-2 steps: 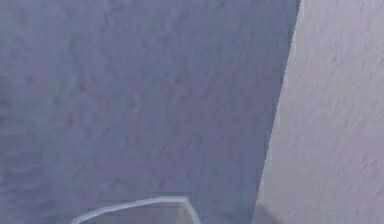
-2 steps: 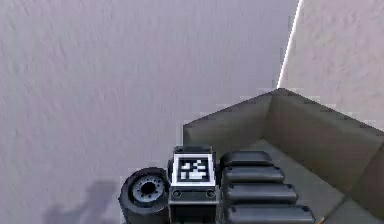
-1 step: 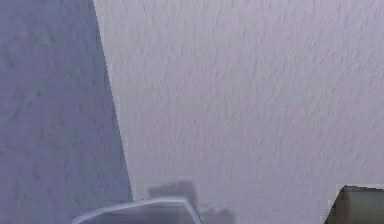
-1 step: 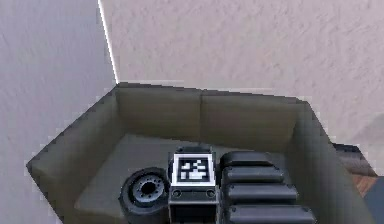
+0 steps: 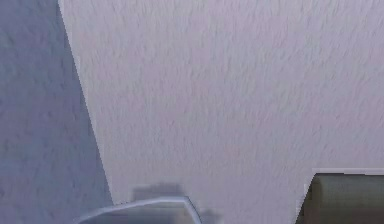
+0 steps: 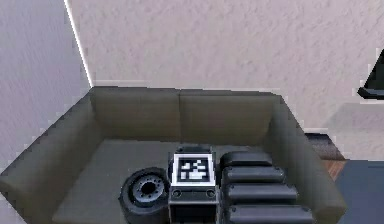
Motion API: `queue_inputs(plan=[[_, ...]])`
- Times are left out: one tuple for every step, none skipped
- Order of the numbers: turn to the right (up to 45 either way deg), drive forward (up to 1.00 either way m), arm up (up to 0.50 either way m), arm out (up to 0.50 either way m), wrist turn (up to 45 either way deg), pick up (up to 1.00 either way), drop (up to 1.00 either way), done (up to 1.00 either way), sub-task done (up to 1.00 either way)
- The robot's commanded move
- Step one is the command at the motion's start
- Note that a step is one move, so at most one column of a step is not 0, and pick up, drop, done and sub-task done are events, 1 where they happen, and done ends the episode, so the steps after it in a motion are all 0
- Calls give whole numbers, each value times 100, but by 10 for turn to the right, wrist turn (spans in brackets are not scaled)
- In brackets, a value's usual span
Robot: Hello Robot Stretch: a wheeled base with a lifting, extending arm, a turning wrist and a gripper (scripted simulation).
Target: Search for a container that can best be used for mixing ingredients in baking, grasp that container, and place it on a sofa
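Olive-grey sofa (image 6: 120, 150) spans the arm side view, its back against a pale textured wall (image 6: 220, 40). Rising from the bottom edge over the seat is the robot's dark arm (image 6: 255, 190), ribbed in segments, with a white square marker (image 6: 195, 168) at its end. Left of the marker is the end effector (image 6: 145, 195), a dark rounded body over the sofa seat. Its far end cannot be made out, so I cannot tell whether it grips anything. In the forward view, a pale blue-grey curved rim (image 5: 140, 208) shows at the bottom edge, possibly the mixing container, though too little shows to be sure.
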Motion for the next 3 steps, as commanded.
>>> queue_inputs(plan=[[0,0,0,48,0,0,0,0,0],[0,0,0,0,450,0,0,0,0],[0,0,0,0,450,0,0,0,0]])
